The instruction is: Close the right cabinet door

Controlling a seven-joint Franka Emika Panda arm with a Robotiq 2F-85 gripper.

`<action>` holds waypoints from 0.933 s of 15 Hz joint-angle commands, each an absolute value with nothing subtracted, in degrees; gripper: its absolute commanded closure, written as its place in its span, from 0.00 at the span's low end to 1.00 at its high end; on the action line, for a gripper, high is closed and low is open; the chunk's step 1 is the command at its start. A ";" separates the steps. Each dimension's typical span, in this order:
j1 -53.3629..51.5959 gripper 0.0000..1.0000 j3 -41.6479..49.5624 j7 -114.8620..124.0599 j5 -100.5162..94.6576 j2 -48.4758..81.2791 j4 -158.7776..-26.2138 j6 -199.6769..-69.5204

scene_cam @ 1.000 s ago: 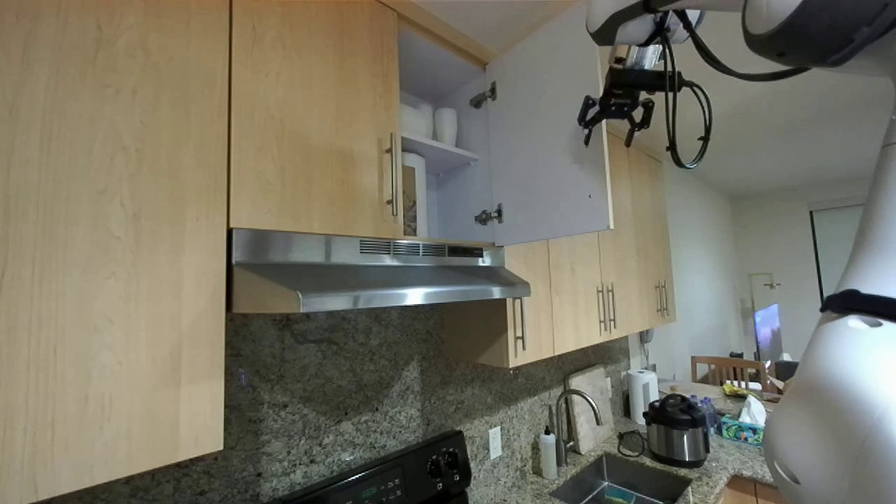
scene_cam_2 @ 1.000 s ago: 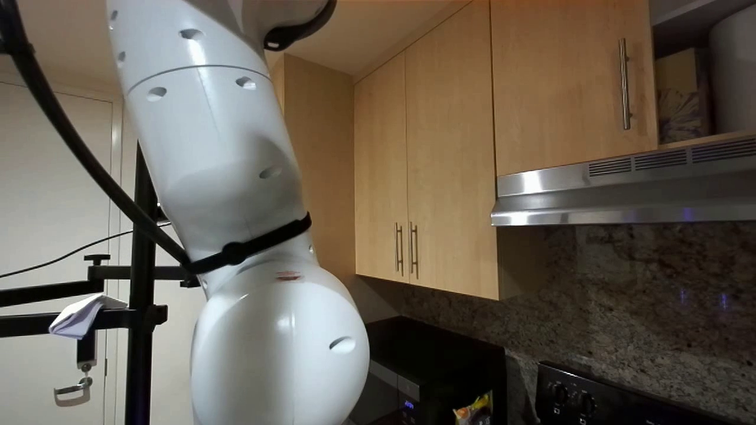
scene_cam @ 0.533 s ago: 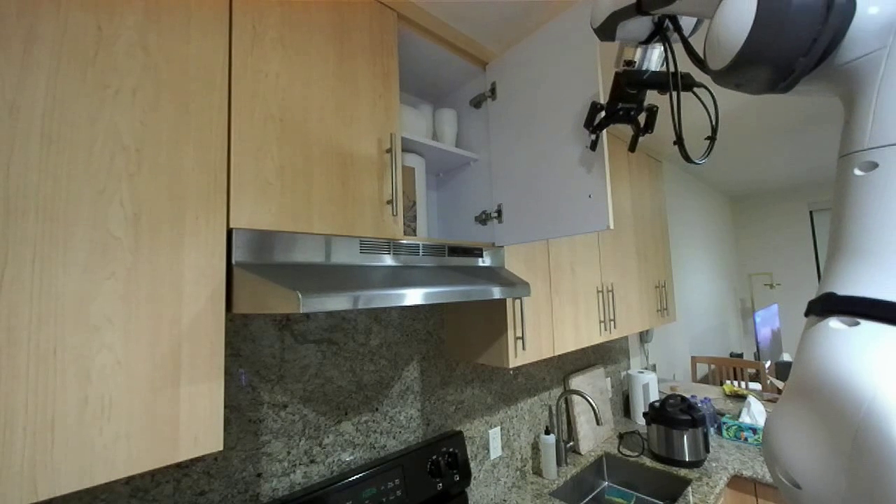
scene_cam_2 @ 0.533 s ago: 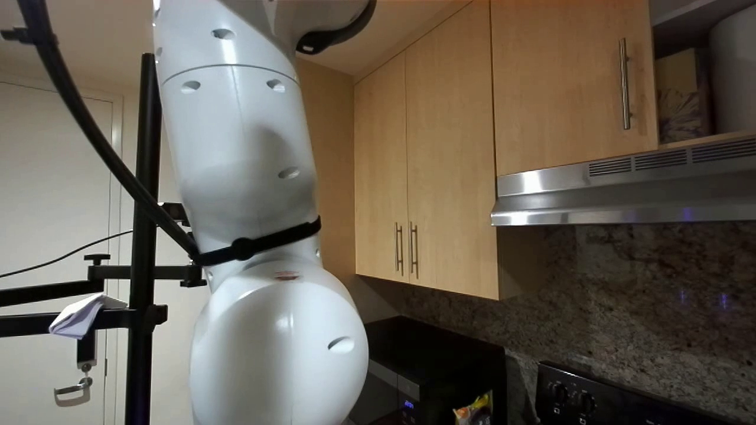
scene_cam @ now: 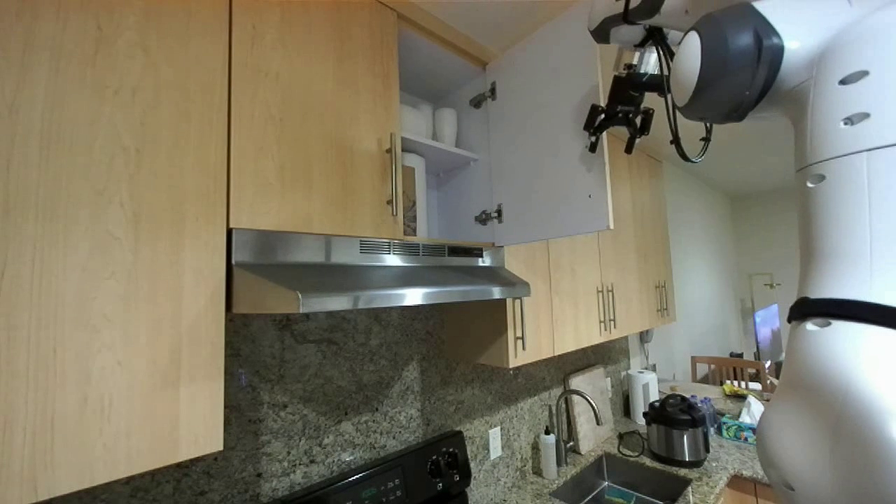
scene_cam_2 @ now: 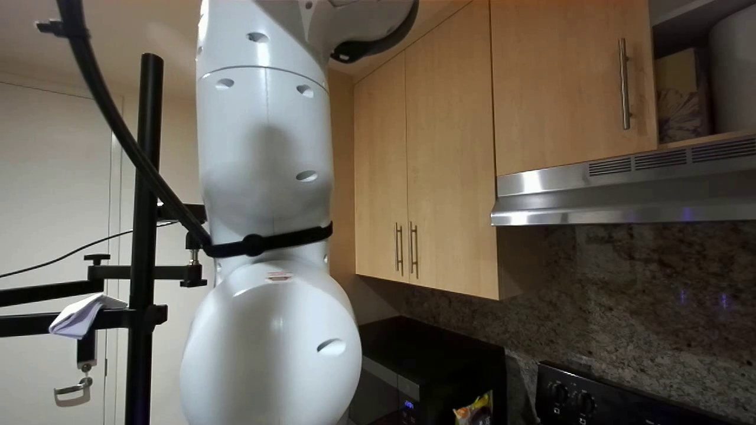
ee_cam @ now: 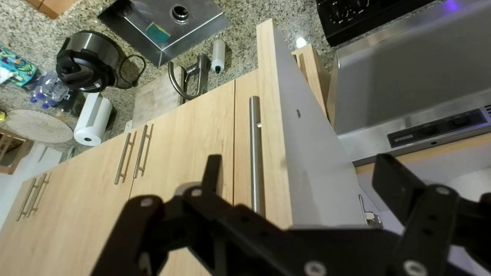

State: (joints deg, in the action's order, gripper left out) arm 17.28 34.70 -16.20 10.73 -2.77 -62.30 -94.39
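Note:
The right cabinet door [scene_cam: 549,147] stands wide open in an exterior view, its pale grey inner face showing. In the wrist view its maple edge [ee_cam: 274,134] runs up the middle, with the silver bar handle [ee_cam: 256,153] on the outer side. My gripper [scene_cam: 612,144] is beside the door's free edge, fingers spread and pointing down. Seen from the wrist, the gripper [ee_cam: 300,168] has one finger out on the handle side and the other out on the inner-face side. Nothing is held between them; whether any part touches the door cannot be told.
The twin door [scene_cam: 315,119] is closed, left of the open cabinet shelf [scene_cam: 441,150] with white cups. Below juts a steel range hood [scene_cam: 378,276]. Longer maple doors [scene_cam: 577,294] line the wall behind the open door. A faucet [scene_cam: 577,413] and cooker [scene_cam: 677,430] sit lower.
The forearm and elbow have swung left in an exterior view, nearer the cabinets. The gripper has shifted only slightly beside the door edge, staying open. The door has not moved.

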 commanded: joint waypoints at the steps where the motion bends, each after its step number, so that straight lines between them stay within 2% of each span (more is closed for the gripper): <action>1: 20.56 0.00 34.17 -20.94 16.51 0.93 -58.00 -92.80; 4: 22.40 0.00 33.16 -22.33 21.50 2.54 -56.08 -95.02; 5: 19.82 0.00 34.10 -19.76 18.23 0.77 -58.43 -94.59; 14: 20.95 0.00 33.72 -20.33 20.39 1.93 -56.73 -94.65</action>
